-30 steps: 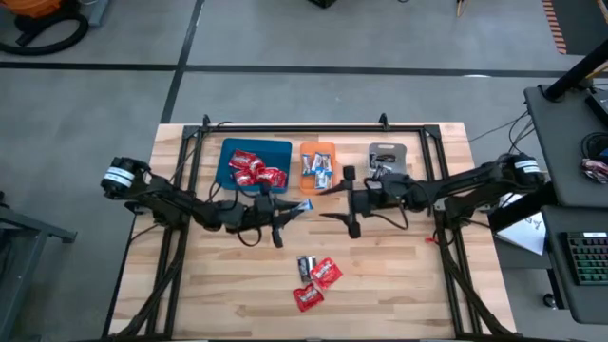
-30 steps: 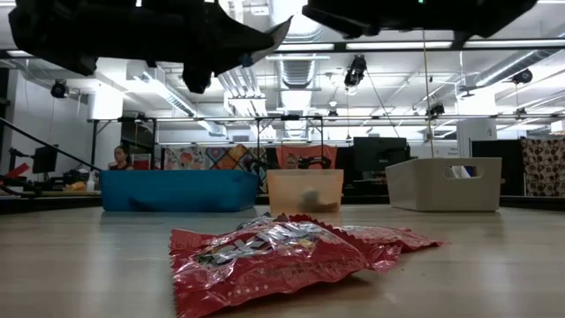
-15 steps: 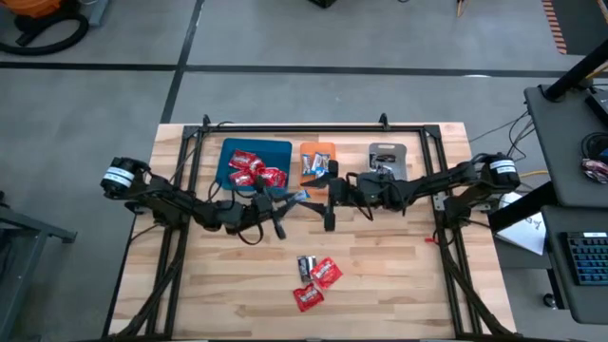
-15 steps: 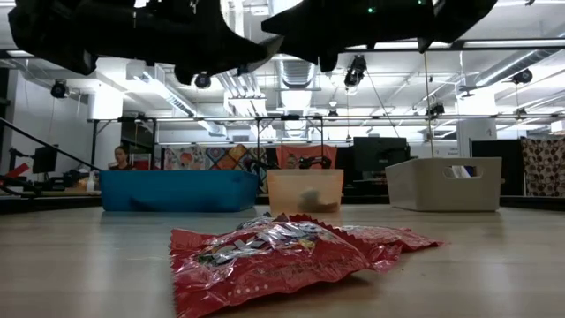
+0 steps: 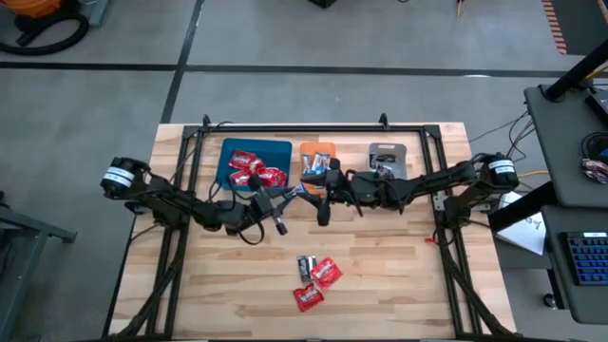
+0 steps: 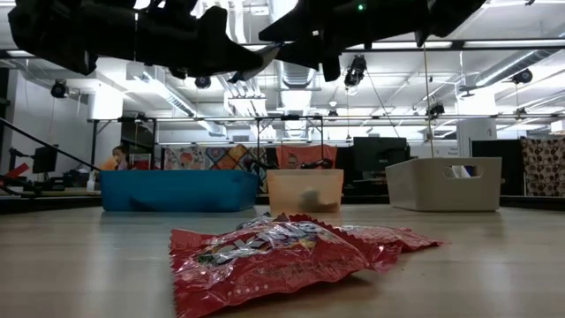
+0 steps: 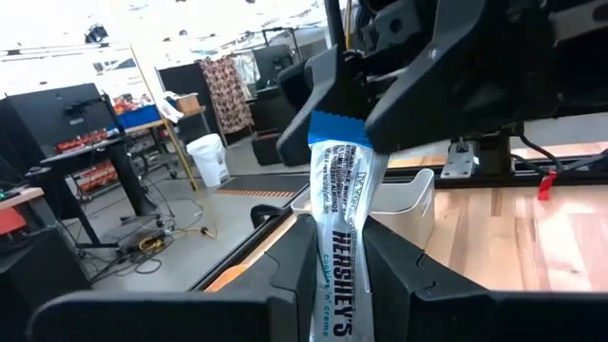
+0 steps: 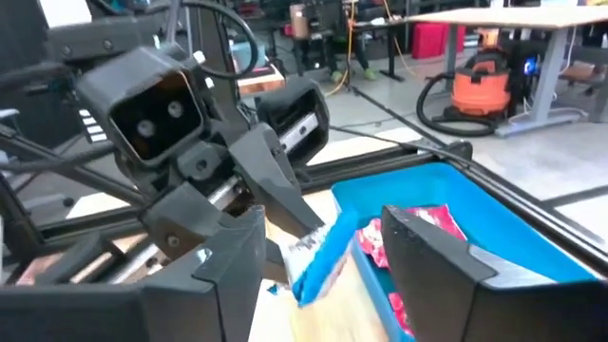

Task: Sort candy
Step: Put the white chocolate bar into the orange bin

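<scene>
My left gripper (image 5: 285, 199) is shut on a blue-and-white candy (image 7: 340, 190) above the table's middle. Facing it from the right, my right gripper (image 8: 328, 256) is open. Its fingers stand on either side of the candy's blue free end (image 8: 318, 266) without touching it. A dark candy (image 5: 306, 267) and two red candies (image 5: 327, 273) lie flat on the table toward its near edge. The low view shows a red one (image 6: 274, 261) close up. My left gripper pinches the candy's lower part (image 7: 342, 285) between its two fingers. They come level from the table's left and lie along the wrapper. The candy sticks out past the fingertips toward my right gripper, lifted clear of the table.
Three trays stand in a row at the far side. A blue tray (image 5: 275, 152) holds red candies, an orange tray (image 5: 318, 148) holds blue-and-white ones, and a grey tray (image 5: 389, 150) is to their right. A black frame (image 5: 294, 127) runs along the table's far edge.
My right gripper has moved toward the table's left, up to the left gripper, and has rolled about its own axis, so its fingers now flank the candy's free end. My left gripper has swung a little toward the table's far side, turning the candy with it.
</scene>
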Robot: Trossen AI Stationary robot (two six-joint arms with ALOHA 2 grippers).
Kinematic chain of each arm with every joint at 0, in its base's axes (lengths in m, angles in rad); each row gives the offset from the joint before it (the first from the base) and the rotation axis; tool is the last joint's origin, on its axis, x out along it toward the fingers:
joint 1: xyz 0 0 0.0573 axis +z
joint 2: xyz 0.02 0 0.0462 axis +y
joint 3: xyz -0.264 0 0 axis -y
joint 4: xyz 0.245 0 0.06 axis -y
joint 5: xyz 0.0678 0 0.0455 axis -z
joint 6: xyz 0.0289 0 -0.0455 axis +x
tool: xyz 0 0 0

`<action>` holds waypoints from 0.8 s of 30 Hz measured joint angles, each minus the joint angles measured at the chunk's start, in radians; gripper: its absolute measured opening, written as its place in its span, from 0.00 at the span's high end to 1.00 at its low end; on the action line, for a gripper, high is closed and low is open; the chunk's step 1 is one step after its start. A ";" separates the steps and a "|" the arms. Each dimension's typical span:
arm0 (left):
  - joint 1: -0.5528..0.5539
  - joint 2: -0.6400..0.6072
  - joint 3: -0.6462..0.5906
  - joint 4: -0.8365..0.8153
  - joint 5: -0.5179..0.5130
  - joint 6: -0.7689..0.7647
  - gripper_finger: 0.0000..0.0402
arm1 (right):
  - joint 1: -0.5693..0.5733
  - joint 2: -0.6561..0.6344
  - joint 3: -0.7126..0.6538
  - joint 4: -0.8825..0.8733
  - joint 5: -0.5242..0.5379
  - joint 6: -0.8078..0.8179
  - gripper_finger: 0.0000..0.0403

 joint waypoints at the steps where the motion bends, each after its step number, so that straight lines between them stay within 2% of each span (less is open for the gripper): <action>1: 0.000 0.000 0.001 0.000 0.000 0.000 0.88 | -0.002 0.000 0.000 -0.006 0.000 0.000 0.52; 8: -0.002 0.004 0.043 -0.016 0.015 0.021 0.88 | -0.006 0.000 0.001 -0.019 -0.006 -0.007 0.66; 15: -0.002 0.016 0.080 -0.066 0.002 0.023 0.88 | -0.006 -0.001 0.001 -0.029 -0.040 -0.054 0.93; 19: -0.003 0.016 0.084 -0.071 0.000 0.015 0.85 | -0.006 -0.002 0.001 -0.029 -0.047 -0.054 0.93; 24: -0.004 0.016 0.084 -0.084 0.018 -0.029 0.74 | -0.009 -0.003 0.001 -0.047 -0.051 -0.054 0.93</action>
